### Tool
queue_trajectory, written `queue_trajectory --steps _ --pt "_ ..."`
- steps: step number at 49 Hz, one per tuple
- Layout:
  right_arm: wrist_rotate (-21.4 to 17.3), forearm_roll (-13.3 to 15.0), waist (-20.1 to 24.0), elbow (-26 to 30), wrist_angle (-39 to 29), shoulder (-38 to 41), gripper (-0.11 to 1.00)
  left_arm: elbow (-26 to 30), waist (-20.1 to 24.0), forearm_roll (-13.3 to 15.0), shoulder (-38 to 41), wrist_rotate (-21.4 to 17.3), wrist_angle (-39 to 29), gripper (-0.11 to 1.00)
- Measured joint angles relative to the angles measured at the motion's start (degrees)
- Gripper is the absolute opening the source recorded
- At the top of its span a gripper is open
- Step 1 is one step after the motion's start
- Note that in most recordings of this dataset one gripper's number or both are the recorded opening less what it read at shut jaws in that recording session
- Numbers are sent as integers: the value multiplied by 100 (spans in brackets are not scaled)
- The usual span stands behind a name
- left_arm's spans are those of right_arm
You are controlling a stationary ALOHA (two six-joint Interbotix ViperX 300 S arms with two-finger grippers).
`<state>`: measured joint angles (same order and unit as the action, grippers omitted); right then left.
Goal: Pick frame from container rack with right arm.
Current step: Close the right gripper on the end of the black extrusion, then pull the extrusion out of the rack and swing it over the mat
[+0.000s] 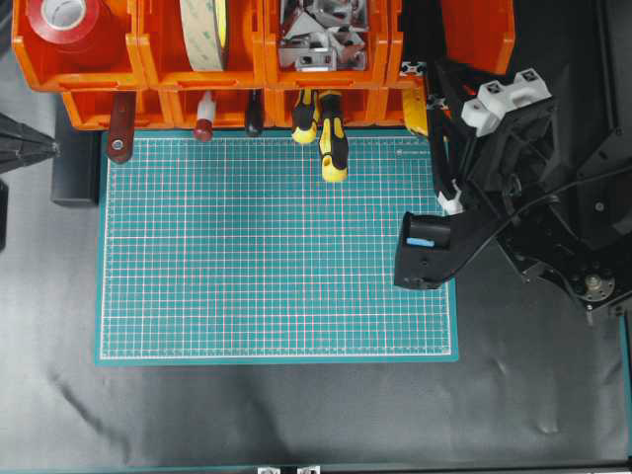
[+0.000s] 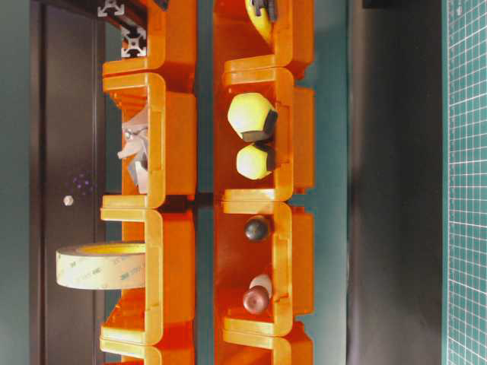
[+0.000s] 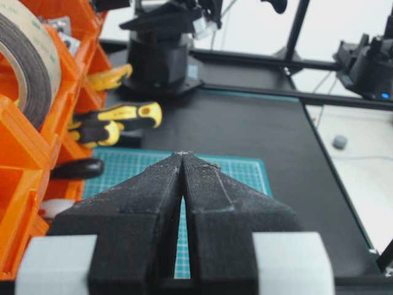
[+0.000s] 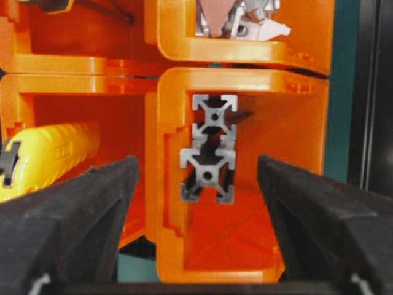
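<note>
Frame ends face the right wrist camera square on: two slim black metal extrusion bars with silver-edged cross-shaped end profiles (image 4: 209,147) lie stacked one upon the other, the upper one set slightly to the right of the lower. Each end shows a small round centre hole and open slots on its sides. They lean against the left wall of one bin of the bright orange plastic container rack (image 4: 304,123), in its upper row at the rack's right end. In the overhead view only a small silver tip of them (image 1: 413,68) peeks from that end bin.

The black right gripper with long pointed fingers (image 4: 196,233) hangs in front of that bin, its jaws spread wide on either side of the bar ends and touching nothing. From above, the right arm (image 1: 494,188) reaches in over the right edge of the green gridded cutting mat (image 1: 276,257).

The lower-row bin to the left holds yellow-and-black handled screwdrivers (image 1: 331,133), whose handles stick out over the mat's far edge. The bin to the left of the bars holds silver corner brackets (image 1: 316,35). Further left in the upper row stand a roll of beige tape (image 1: 205,35) and a roll of red tape (image 1: 64,20).

The black left gripper (image 3: 183,161) sits near the mat's left edge, its jaws pressed together with nothing between them.
</note>
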<state>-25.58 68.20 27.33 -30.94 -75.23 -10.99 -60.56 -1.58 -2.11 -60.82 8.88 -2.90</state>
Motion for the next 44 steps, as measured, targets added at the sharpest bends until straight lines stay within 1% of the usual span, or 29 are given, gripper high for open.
queue_trajectory --steps 3,5,6,10,15,21,25,36,44 --pt "9 9 0 0 0 26 59 0 0 0 9 0 0 1" --pt "0 9 -9 0 -9 44 50 0 0 0 9 0 0 1" --pt "0 18 0 0 -26 53 43 0 9 0 9 0 0 1" --pt "0 53 -9 9 -123 79 25 0 0 0 9 0 9 1" --pt "-53 62 -18 62 -237 141 25 0 9 0 0 -9 0 1" --pt "-281 62 0 158 -334 220 25 0 0 0 0 0 0 1" --pt "-352 105 35 193 -404 255 25 0 0 0 -9 9 9 1" --pt "-334 510 369 369 -984 325 25 0 0 0 -9 97 0 1" --pt "-202 844 853 721 -1485 483 25 0 9 0 -18 114 9 1"
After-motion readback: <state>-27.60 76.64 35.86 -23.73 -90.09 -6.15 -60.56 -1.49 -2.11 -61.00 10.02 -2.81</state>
